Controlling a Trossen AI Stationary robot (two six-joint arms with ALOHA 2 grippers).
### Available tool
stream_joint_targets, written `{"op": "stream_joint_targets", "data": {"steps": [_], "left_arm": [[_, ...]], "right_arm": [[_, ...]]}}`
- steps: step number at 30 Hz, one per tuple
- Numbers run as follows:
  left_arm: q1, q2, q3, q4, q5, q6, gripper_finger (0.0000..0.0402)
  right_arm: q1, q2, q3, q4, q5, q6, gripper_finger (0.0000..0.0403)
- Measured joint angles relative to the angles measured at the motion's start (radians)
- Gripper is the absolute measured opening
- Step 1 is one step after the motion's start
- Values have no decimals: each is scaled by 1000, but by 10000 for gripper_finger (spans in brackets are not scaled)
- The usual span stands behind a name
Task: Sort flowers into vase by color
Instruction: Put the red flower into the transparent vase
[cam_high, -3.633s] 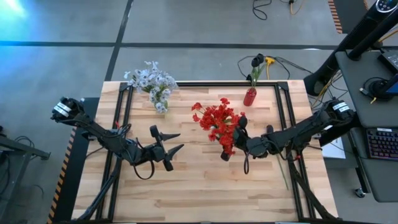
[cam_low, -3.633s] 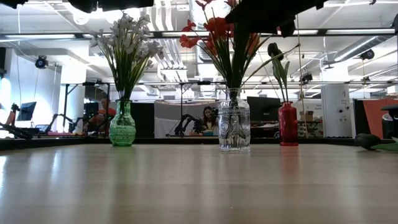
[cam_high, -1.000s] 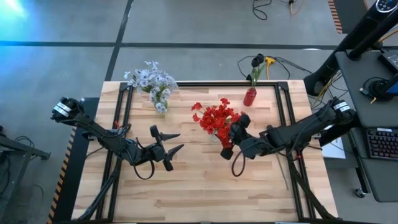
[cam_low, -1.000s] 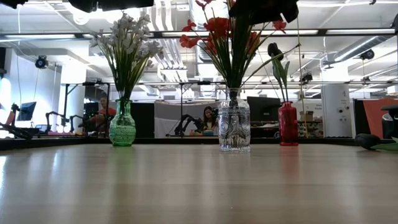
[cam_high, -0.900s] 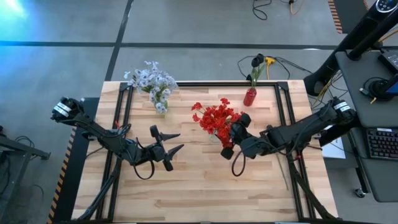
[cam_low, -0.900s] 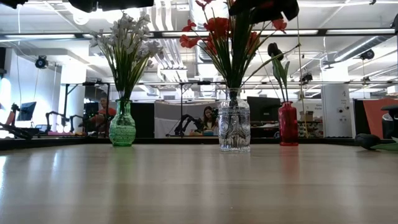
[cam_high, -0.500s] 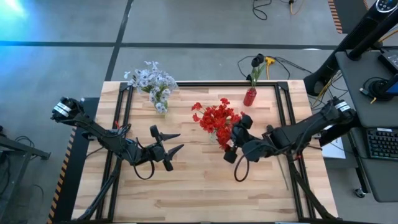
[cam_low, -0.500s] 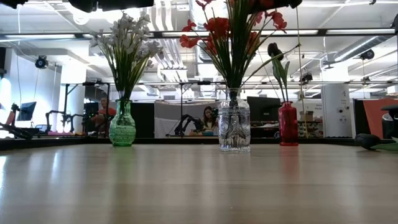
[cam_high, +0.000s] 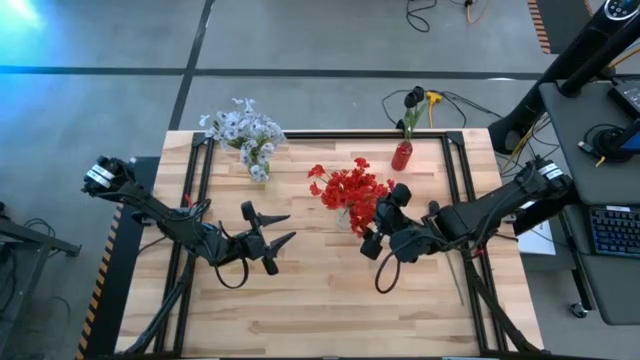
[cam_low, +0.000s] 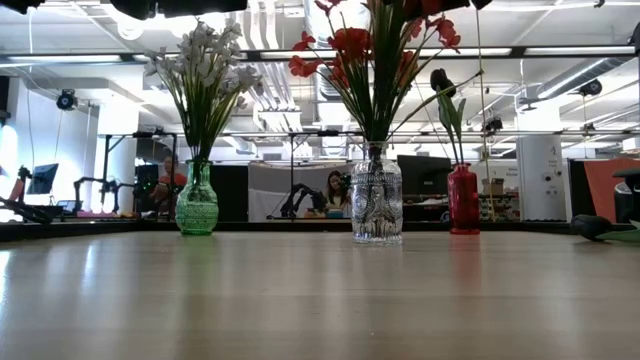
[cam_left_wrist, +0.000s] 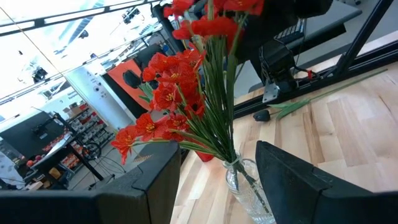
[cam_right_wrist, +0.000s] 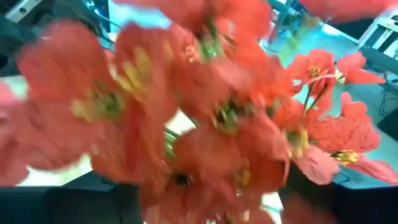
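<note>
3 vases in the low view: green vase (cam_low: 197, 212) at left with white flowers (cam_low: 205, 75), clear vase (cam_low: 376, 206) mid-frame with red flowers (cam_high: 345, 190), red vase (cam_low: 462, 200) right of it with 1 dark flower (cam_low: 441, 82). 1 loose stem (cam_left_wrist: 323, 96) lies on the table (cam_high: 330, 300). left gripper (cam_high: 273, 240) lower left of centre, fingers apart, empty. right gripper (cam_high: 381, 228) at the red blooms' lower right, can't tell how open or whether it holds anything.

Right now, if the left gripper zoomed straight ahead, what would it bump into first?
Probably the clear vase with the red flowers. The left gripper is open and points across the table at them, with nothing seen between, though depth is hard to judge.
</note>
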Motion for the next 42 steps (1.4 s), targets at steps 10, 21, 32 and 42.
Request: {"op": "stream_joint_targets", "data": {"steps": [10,21,32,42], "left_arm": [[0,0,0,3,0,0,191],[0,0,0,2,0,0,191],[0,0,0,-2,0,0,191],[0,0,0,-2,0,-8,191]], "right_arm": [[-37,29,7,25,-11,4,234],[-61,63,7,40,-51,4,229],[-60,61,62,0,-51,-11,288],[-59,59,144,-157,-55,45,315]]}}
